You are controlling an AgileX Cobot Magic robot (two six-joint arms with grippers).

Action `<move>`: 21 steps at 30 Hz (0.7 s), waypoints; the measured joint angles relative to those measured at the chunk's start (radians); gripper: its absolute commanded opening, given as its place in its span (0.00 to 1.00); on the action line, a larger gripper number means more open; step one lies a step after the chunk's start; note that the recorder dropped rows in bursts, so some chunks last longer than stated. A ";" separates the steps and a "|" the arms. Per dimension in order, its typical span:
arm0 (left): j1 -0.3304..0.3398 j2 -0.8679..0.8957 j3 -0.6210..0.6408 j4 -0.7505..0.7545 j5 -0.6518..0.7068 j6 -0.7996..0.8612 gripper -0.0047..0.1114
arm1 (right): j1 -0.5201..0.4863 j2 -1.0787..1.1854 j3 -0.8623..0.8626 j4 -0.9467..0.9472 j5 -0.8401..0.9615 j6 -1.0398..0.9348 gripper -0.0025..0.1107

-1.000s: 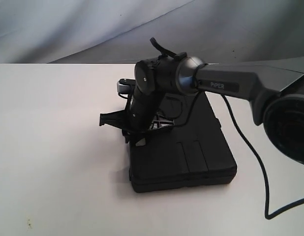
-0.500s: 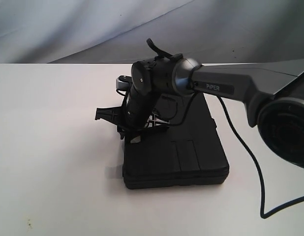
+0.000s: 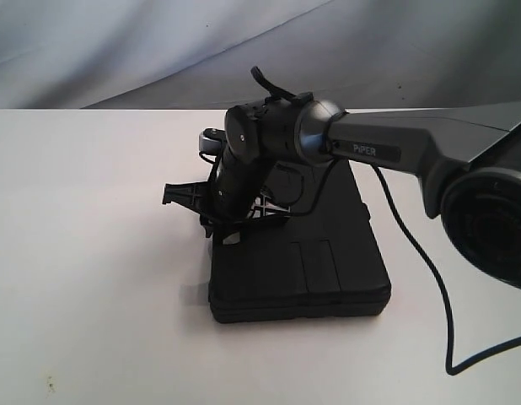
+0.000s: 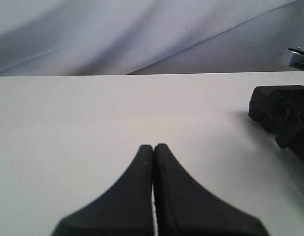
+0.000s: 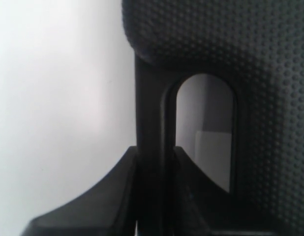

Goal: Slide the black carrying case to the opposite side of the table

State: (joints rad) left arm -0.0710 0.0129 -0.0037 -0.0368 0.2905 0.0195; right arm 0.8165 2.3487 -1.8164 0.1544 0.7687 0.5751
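Note:
The black carrying case (image 3: pixel 311 270) lies flat on the white table (image 3: pixel 92 253), a little right of centre in the exterior view. My right arm reaches over it from the right. The right gripper (image 3: pixel 229 229) points down at the case's left edge. In the right wrist view that gripper (image 5: pixel 154 157) is shut on the case's handle bar (image 5: pixel 151 108), with the dimpled case shell (image 5: pixel 240 39) beside it. My left gripper (image 4: pixel 153 147) is shut on nothing, high over bare table (image 4: pixel 93 108). It does not show in the exterior view.
A black cable (image 3: pixel 429 278) trails from the right arm onto the table right of the case. A large round joint of the right arm fills part of the right edge. A grey cloth backdrop (image 3: pixel 159 51) hangs behind the table's far edge. Part of the right gripper's body (image 4: pixel 277 113) shows in the left wrist view.
The right gripper and the case have shifted left together across the table, mostly in the first half second. Since then they have barely moved.

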 measured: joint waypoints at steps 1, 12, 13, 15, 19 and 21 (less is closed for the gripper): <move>0.000 0.000 0.000 0.000 0.000 0.000 0.04 | 0.000 0.000 0.000 0.000 -0.002 0.000 0.02; 0.000 0.000 0.000 0.000 0.000 0.000 0.04 | 0.000 0.000 0.000 0.000 -0.005 0.000 0.07; 0.000 0.000 0.000 0.000 0.000 0.000 0.04 | 0.000 0.000 0.000 0.000 -0.005 -0.003 0.10; 0.000 0.000 0.000 0.000 0.000 0.000 0.04 | 0.000 0.000 0.000 0.000 -0.006 -0.006 0.17; 0.000 0.000 0.000 0.000 0.000 0.000 0.04 | 0.000 0.000 0.000 0.003 -0.010 -0.007 0.30; 0.000 0.000 0.000 0.000 0.000 0.000 0.04 | 0.000 0.000 0.000 0.006 -0.014 -0.005 0.31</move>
State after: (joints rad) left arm -0.0710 0.0129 -0.0037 -0.0368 0.2905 0.0195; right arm 0.8165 2.3487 -1.8164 0.1601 0.7550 0.5701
